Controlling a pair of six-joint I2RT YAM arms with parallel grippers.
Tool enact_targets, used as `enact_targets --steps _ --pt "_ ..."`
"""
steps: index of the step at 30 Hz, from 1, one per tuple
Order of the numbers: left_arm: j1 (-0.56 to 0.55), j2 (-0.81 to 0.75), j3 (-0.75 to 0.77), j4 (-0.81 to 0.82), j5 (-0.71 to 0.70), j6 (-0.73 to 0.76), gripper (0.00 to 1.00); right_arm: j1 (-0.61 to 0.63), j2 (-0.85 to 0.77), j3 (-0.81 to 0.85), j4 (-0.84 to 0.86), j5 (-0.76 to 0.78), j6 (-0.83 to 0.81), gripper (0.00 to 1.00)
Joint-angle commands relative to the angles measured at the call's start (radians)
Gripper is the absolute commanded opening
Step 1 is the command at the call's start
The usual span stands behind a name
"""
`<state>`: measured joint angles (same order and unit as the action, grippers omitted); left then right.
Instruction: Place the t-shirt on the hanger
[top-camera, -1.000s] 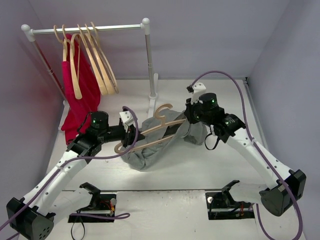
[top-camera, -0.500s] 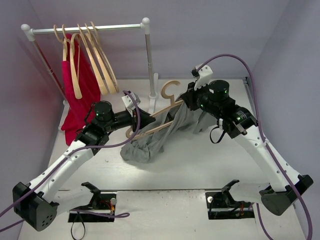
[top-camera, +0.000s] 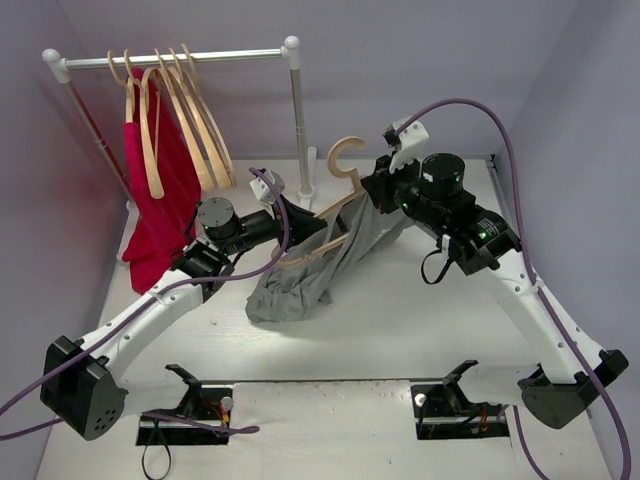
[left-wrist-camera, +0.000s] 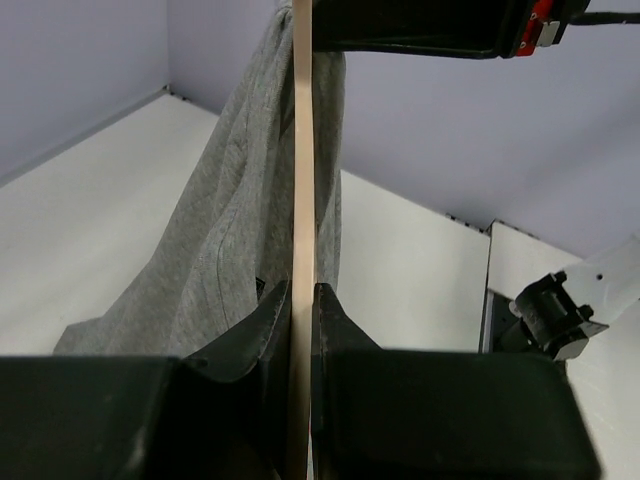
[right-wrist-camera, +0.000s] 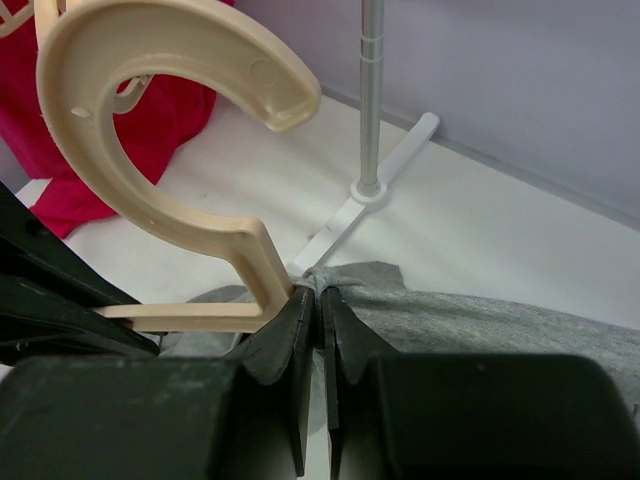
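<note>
The left claw is pinched narrow on the hanger, its two black, wedge-shaped fingers pressed against both flat faces of one thin arm. From the left wrist view that arm is seen edge-on as a pale, smooth wooden strip running straight up the frame. The grey t-shirt hangs close against it in soft, finely knit folds.

The right claw is also drawn nearly closed, nipping a small bunch of the grey fabric at its tips. This grip is just beside the base of the hanger's neck, which touches one finger. Above it curls the thick, rounded wooden hook, open toward the right of the wrist view.

From above, the hanger is held tilted between the two claws, off the counter. The hook end is up by the right claw and the upper arm is in the left claw. The t-shirt drapes down from the neck along the arms, and its lower end lies crumpled on the matte white counter. Whether an arm passes inside the shirt cannot be told.

Farther back stands a white tubular clothes rack on a flat foot. On its rail hang a bright red garment and several spare hangers of the same pale curved wood.
</note>
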<state>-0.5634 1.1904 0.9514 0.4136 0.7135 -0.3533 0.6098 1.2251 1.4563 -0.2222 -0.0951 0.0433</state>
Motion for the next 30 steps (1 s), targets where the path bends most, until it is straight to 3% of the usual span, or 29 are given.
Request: enact_targets --steps 1,3,6,7,11,21,30 --pt "-0.026 0.007 0.004 0.297 0.009 -0.076 0.0 0.024 0.007 0.056 0.052 -0.047 0.0 0.08" --pt "-0.027 0.011 -0.011 0.347 0.007 -0.088 0.0 0.024 0.004 0.052 0.05 -0.041 0.0 0.14" --pt "-0.027 0.008 -0.052 0.393 -0.014 -0.095 0.0 0.022 -0.006 0.045 0.046 -0.032 -0.002 0.3" --pt "-0.027 0.006 -0.059 0.402 -0.014 -0.092 0.0 0.021 -0.01 0.044 0.046 -0.013 -0.005 0.39" --pt "-0.024 0.006 -0.106 0.423 -0.027 -0.072 0.0 0.018 -0.036 0.053 0.026 0.032 -0.022 0.54" --pt "0.029 -0.01 -0.184 0.456 0.058 -0.048 0.0 -0.025 -0.099 0.062 -0.064 0.086 -0.182 0.75" --pt "0.128 -0.065 -0.187 0.388 0.235 -0.038 0.0 -0.058 -0.059 0.079 -0.249 -0.047 -0.424 0.82"
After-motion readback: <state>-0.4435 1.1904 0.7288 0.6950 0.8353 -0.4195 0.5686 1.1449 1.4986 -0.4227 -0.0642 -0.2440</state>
